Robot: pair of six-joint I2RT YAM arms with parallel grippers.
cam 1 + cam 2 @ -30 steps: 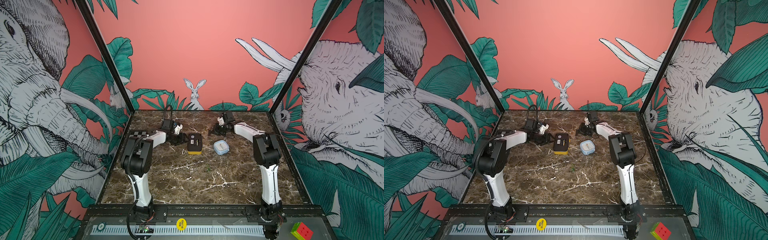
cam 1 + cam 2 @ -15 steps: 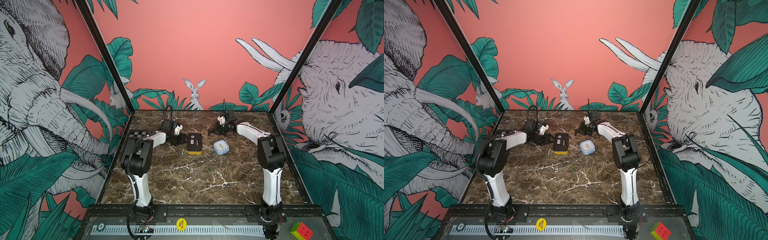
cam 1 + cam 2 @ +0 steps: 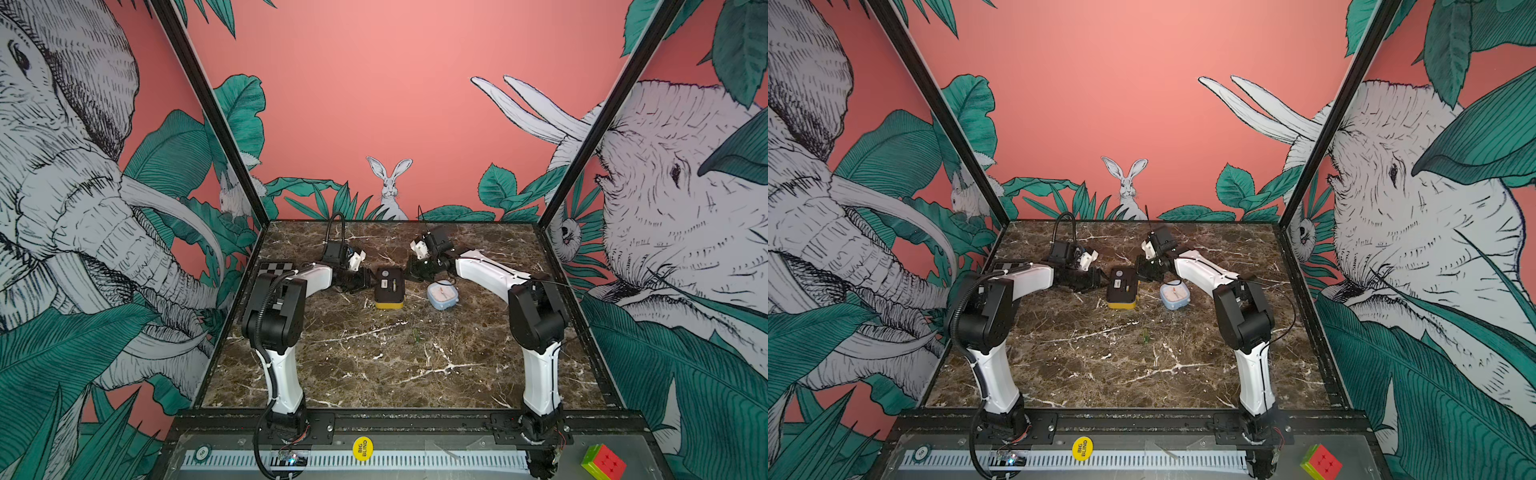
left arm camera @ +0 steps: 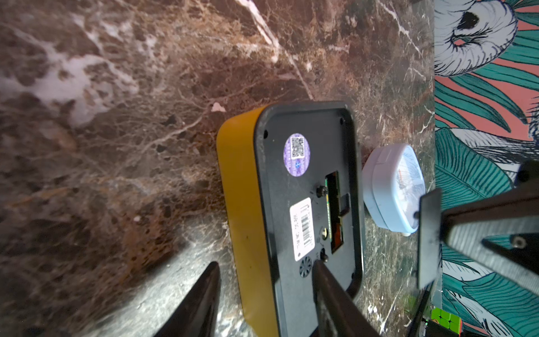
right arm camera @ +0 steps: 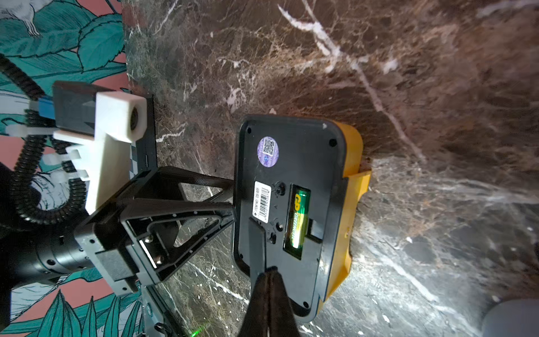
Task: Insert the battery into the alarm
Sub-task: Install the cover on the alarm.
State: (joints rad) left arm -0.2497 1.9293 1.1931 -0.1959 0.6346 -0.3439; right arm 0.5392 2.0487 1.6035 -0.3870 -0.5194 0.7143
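The alarm (image 3: 389, 286) (image 3: 1122, 286) lies face down, its black back (image 5: 291, 181) up and its yellow body toward the table's front. A green and gold battery (image 5: 298, 218) (image 4: 332, 210) sits in the open compartment in the back. My left gripper (image 4: 265, 263) (image 3: 369, 279) stands open at the alarm's left end. One of its fingers is over the black back, and the other is beside the yellow side with a gap. My right gripper (image 5: 269, 270) (image 3: 412, 272) is shut on a thin black cover plate (image 5: 258, 242) (image 4: 428, 239), held over the alarm's back near the compartment.
A small pale blue clock (image 3: 442, 295) (image 3: 1175, 296) (image 4: 390, 186) stands just right of the alarm. A checkerboard tag (image 3: 276, 266) lies at the table's left edge. A coloured cube (image 3: 603, 463) rests outside the front rail. Bare marble table (image 3: 395, 365) lies toward the front.
My right gripper has shifted left with the cover, from beside the alarm to over its back. The left arm has stayed put, its jaws narrowing slightly.
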